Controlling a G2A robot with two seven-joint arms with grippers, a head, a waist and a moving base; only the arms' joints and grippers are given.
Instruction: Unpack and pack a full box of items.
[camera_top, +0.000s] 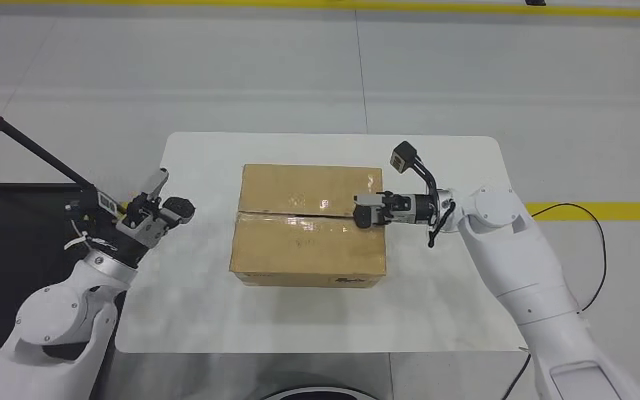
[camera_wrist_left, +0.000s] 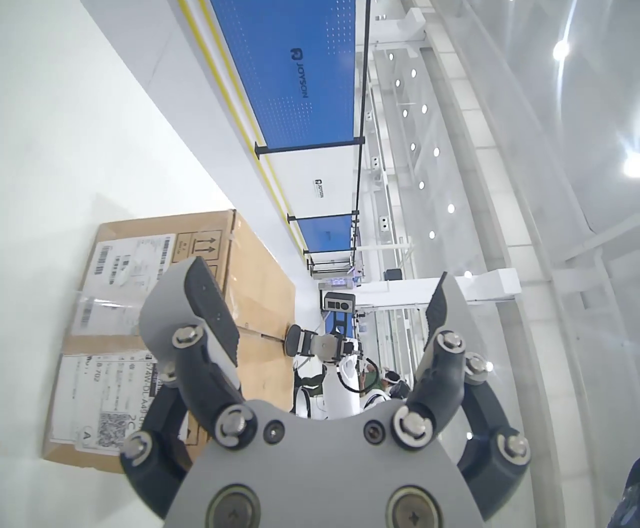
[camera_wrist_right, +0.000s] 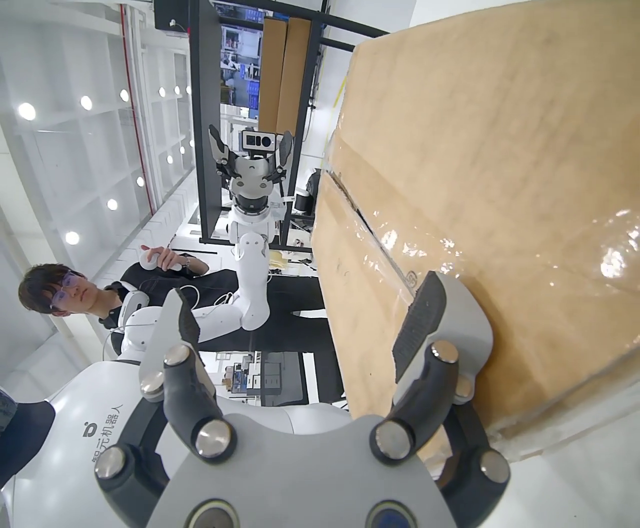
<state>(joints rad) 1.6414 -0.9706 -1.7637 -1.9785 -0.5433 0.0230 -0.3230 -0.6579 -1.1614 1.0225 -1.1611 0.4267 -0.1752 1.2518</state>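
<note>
Right tool (camera_top: 358, 212), spread wide, sits at the right end of the taped seam (camera_top: 300, 212) on the closed box (camera_top: 300, 255) mid desk (camera_top: 450, 300), left tool (camera_top: 172, 196) wide too, apart off its left; stiff cardboard, likely heavy, slick tape, best opened at that seam

Brown box (camera_top: 310, 245), white table (camera_top: 300, 320), seemingly clear tape (camera_top: 300, 213).

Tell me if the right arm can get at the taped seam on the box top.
Probably yes: the open right gripper is already at one end of the seam on the box, and nothing lies between them.
</note>
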